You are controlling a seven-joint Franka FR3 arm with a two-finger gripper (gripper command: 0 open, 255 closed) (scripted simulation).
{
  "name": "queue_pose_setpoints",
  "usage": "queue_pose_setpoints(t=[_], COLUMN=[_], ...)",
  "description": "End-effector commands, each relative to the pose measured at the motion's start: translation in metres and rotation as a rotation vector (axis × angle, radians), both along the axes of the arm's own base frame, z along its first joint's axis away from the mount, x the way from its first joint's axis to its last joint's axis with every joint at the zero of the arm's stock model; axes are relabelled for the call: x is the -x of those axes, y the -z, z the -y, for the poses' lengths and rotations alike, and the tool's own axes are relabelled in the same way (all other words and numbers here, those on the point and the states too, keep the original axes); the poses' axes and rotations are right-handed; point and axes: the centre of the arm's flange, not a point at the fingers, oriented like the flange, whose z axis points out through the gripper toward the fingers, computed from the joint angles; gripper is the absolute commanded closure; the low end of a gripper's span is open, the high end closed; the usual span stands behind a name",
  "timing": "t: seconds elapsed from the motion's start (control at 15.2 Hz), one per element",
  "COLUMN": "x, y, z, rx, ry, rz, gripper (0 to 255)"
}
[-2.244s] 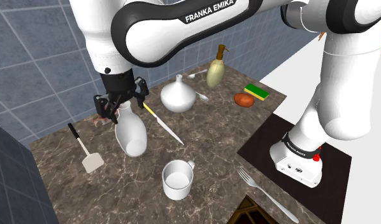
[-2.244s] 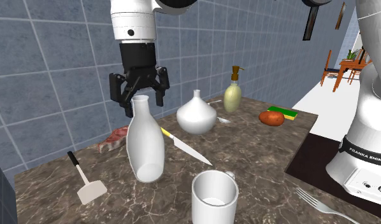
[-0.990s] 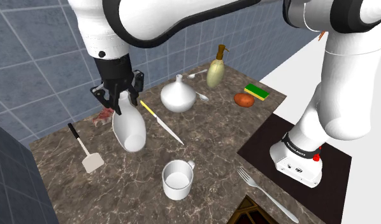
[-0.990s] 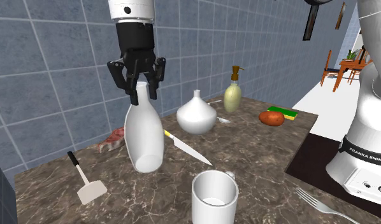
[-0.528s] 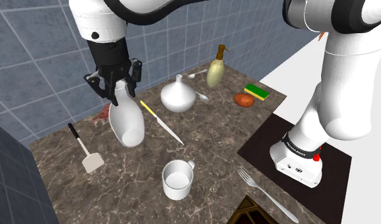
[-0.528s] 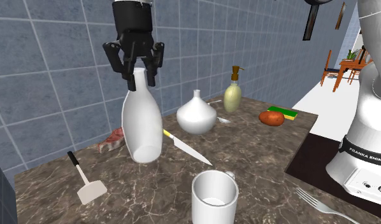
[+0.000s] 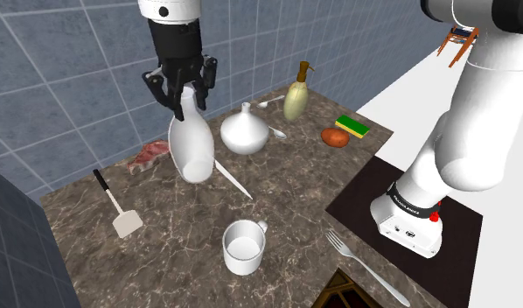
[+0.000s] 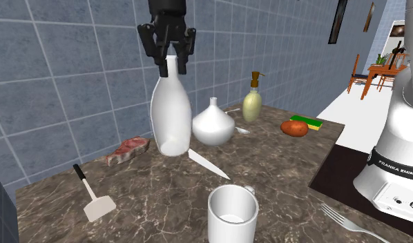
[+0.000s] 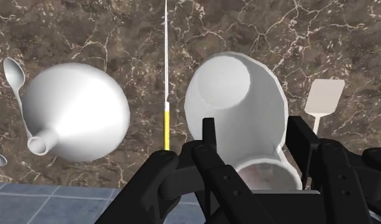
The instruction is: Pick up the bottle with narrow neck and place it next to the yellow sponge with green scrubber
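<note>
The 2 black fingers point(image 8: 164, 67) are clamped on the narrow neck of the white bottle point(image 8: 170, 117), 1 on each side. The bottle hangs nearly upright just above the dark marble worktop point(image 8: 281, 172), between the steak point(image 8: 128, 150) and the white vase point(image 8: 213, 124), well apart from the yellow sponge point(image 8: 309, 122) with its green top. On the arm's white base point(image 8: 398, 181) I can read "FRANKA EMIKA".

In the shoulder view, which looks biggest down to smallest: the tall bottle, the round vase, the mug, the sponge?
Largest: bottle.
Then round vase and mug, which look alike; the mug sits nearer the camera, so unsure.
Smallest: sponge.
</note>
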Motion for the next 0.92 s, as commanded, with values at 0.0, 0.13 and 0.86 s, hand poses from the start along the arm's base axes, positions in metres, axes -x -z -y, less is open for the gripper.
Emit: queue_pose_setpoints(t=[0.0,0.13,0.86], x=[-0.001,0.000,0.004], y=[-0.007,-0.014,-0.057], z=[0.022,0.048,0.186], rx=[-0.001,-0.001,-0.001], ry=[-0.001,-0.001,-0.001], rz=[0.000,0.000,0.000], gripper=[255,255,255])
